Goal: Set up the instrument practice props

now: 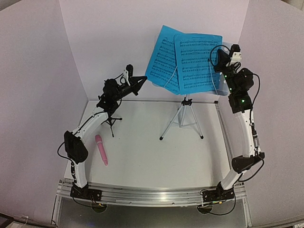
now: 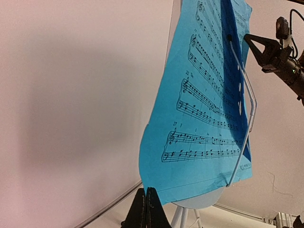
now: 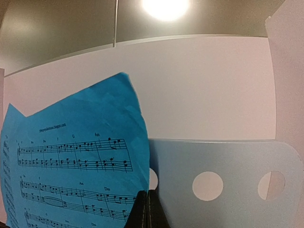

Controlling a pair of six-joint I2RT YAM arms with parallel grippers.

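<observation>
Both blue pages (image 1: 199,61) sit on the stand (image 1: 186,101) at the back of the tabletop (image 1: 142,166). The left claw (image 1: 142,79) and right claw (image 1: 221,59) flank them, each clenched on a page's edge (the pink microphone (image 1: 101,149) lies flat nearer the left arm).

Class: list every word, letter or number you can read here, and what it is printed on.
"Am", "Dm": chord letters over the staves on the right blue page.
Small line at that page's top: too blurred to read.
Corner mark on the left blue page: too small.
Music stand, pink microphone: no text.
</observation>
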